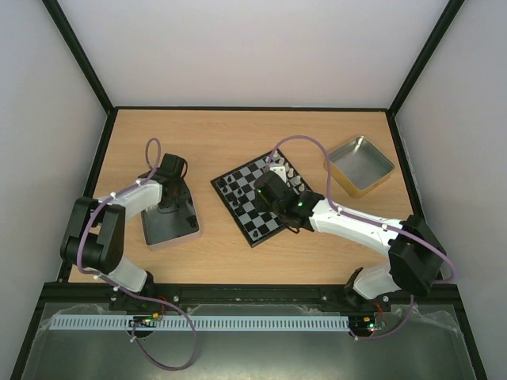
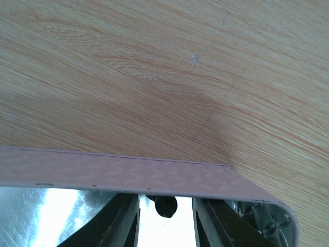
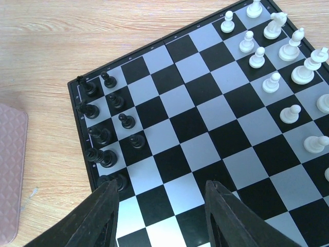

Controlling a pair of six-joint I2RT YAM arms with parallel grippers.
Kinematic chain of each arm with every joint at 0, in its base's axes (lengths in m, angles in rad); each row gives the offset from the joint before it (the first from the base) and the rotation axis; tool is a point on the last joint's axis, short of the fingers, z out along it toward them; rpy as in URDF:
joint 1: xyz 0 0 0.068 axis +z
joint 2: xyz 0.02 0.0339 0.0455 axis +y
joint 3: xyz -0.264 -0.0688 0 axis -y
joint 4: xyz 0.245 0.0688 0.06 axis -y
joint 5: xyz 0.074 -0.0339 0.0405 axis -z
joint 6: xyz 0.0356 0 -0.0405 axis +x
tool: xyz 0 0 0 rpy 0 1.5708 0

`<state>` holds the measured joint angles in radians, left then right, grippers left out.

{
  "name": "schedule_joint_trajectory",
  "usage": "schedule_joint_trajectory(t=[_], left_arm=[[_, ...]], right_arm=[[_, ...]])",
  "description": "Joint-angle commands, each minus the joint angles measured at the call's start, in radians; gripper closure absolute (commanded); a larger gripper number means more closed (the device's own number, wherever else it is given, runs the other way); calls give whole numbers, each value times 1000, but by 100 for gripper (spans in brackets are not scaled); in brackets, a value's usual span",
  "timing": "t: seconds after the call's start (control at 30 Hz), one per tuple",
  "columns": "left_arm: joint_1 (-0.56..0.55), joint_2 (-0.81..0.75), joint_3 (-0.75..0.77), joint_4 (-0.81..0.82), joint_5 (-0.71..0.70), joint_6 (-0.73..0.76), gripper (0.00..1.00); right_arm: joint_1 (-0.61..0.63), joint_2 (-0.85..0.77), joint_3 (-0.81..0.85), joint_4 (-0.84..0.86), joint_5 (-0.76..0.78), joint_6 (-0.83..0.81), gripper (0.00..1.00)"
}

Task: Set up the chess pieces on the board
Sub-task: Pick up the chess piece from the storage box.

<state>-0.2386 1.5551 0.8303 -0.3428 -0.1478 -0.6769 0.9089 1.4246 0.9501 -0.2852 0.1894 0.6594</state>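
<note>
The board (image 1: 255,207) lies mid-table; in the right wrist view (image 3: 195,128) several black pieces (image 3: 127,121) stand along its left edge and several white pieces (image 3: 271,82) along its right edge. My right gripper (image 3: 162,216) is open and empty, hovering over the board's bare squares (image 1: 269,194). My left gripper (image 2: 165,221) is open and low inside a metal tin (image 2: 128,175), with a small black piece (image 2: 165,205) standing between its fingers, not gripped. In the top view the left gripper (image 1: 168,204) is over this tin (image 1: 178,229).
A second shallow metal tin (image 1: 359,165) sits at the back right of the wooden table (image 1: 198,142). Black frame rails and pale walls bound the table on three sides.
</note>
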Motion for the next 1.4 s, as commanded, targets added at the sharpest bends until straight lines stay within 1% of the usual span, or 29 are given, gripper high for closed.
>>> schedule_joint_trajectory(t=[0.0, 0.17, 0.37, 0.5, 0.63, 0.8, 1.0, 1.23, 1.37], left_arm=[[5, 13, 20, 16, -33, 41, 71], [5, 19, 29, 9, -53, 73, 77], [7, 82, 81, -35, -43, 188, 78], [10, 112, 99, -42, -3, 252, 84], [13, 124, 114, -57, -25, 273, 90], [10, 88, 112, -73, -32, 265, 94], [-25, 23, 90, -109, 0, 244, 95], [-93, -72, 60, -169, 25, 220, 93], [-178, -137, 68, -216, 38, 191, 92]], right_arm=[[-4, -30, -16, 17, 18, 17, 55], [-5, -28, -18, 20, 15, 19, 55], [-4, -26, -16, 20, 7, 26, 55], [-5, -23, -15, 18, -6, 28, 56], [-4, -21, -7, 11, -16, 23, 56], [-5, -22, -7, 11, -15, 31, 56], [-4, -38, -17, 23, 4, 47, 56], [-5, -64, -25, 22, 42, 55, 56], [-8, -94, -35, 18, 106, 83, 56]])
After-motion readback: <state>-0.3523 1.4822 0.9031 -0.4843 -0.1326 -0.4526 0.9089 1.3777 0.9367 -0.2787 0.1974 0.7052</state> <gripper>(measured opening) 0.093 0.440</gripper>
